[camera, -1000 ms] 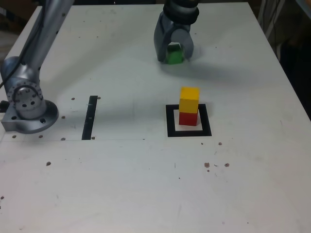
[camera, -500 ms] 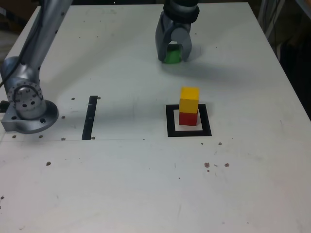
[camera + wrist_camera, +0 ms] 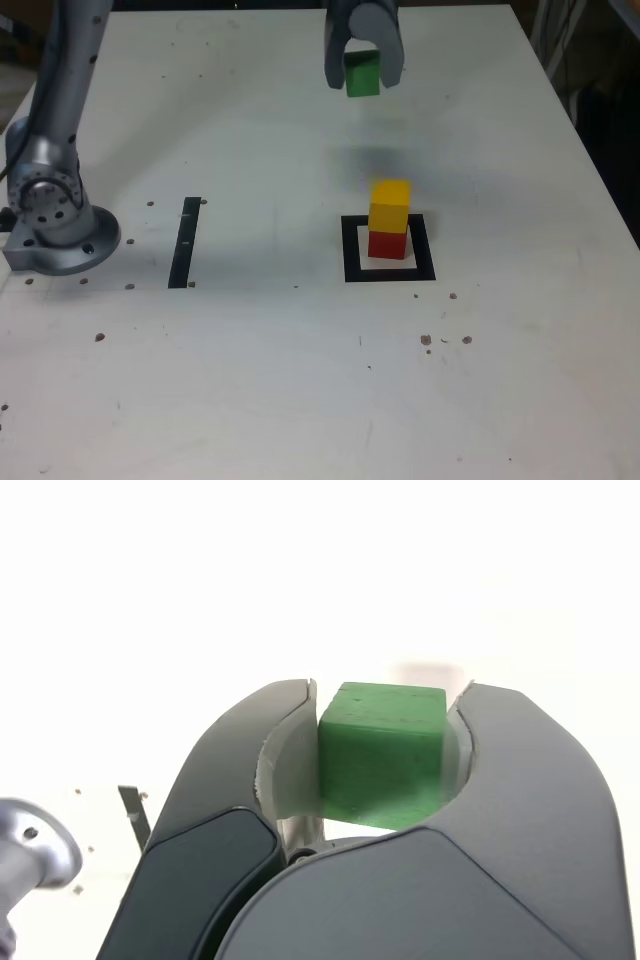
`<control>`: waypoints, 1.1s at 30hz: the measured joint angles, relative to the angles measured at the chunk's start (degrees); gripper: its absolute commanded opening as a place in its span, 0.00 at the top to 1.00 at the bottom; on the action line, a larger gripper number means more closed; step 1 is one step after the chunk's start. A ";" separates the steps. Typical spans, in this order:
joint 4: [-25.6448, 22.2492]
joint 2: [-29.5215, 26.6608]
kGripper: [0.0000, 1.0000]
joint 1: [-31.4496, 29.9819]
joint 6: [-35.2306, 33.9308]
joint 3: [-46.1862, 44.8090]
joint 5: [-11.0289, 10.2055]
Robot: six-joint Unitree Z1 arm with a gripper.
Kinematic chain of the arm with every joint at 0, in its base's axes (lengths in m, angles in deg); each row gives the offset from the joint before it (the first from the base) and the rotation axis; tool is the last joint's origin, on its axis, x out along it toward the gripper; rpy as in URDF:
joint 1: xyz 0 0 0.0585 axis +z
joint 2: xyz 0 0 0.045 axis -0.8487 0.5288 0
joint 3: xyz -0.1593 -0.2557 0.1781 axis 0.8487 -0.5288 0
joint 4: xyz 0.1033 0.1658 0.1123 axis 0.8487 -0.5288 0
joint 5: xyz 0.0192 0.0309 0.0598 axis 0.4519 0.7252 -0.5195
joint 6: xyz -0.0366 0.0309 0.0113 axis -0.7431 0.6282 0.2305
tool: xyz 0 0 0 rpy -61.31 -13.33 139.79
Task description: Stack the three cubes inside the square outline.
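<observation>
Gripper (image 3: 363, 72) clamped on green cube (image 3: 362, 74), lifted above tabletop (image 3: 250, 380), toward far edge in exterior view. Yellow cube (image 3: 390, 206) stacked on red cube (image 3: 387, 245), inside square outline (image 3: 352, 274). Black strip (image 3: 184, 243) on tabletop, between outline and arm base (image 3: 65, 243).
</observation>
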 measured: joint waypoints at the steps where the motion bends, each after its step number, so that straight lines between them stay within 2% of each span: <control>1: -1.14 -0.26 0.73 -1.31 -0.16 1.16 0.09; 7: -7.01 -1.09 0.73 -8.31 -2.93 5.84 1.06; 12: -8.14 -4.34 0.73 -14.35 -6.58 4.83 2.99; 16: -8.15 -4.54 0.73 -18.97 -9.76 3.28 3.30; 24: -8.11 -4.35 0.72 -26.62 -15.85 1.83 2.34; 29: -7.08 -1.92 0.69 -27.83 -17.26 -0.36 0.15; 33: -6.10 -1.11 0.73 -27.96 -18.21 -1.90 -0.78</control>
